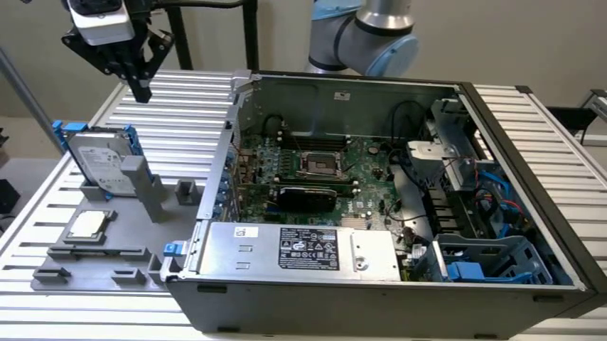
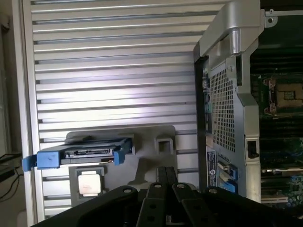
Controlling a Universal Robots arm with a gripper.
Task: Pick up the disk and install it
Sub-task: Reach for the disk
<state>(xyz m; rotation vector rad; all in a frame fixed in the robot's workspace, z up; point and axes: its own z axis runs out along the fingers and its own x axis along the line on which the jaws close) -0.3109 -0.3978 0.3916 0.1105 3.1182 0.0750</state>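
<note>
The disk [image 1: 99, 163], a silver-grey drive with a white label and blue rails, stands on edge in a grey holder [image 1: 114, 234] at the exterior view's left. From the wrist view I see the disk [image 2: 78, 156] edge-on, with its blue rails and connector. My gripper [image 1: 141, 91] hangs in the air well above and behind the disk, fingers pressed together, holding nothing. In the wrist view the black fingers [image 2: 166, 182] meet at a point.
An open computer case [image 1: 379, 213] fills the middle and right, with its motherboard [image 1: 323, 170], a silver power supply box [image 1: 303, 249] and a blue drive bay [image 1: 493, 259]. A small square processor chip [image 1: 87, 224] lies in the holder. The ribbed metal table [image 1: 180, 106] lies all around.
</note>
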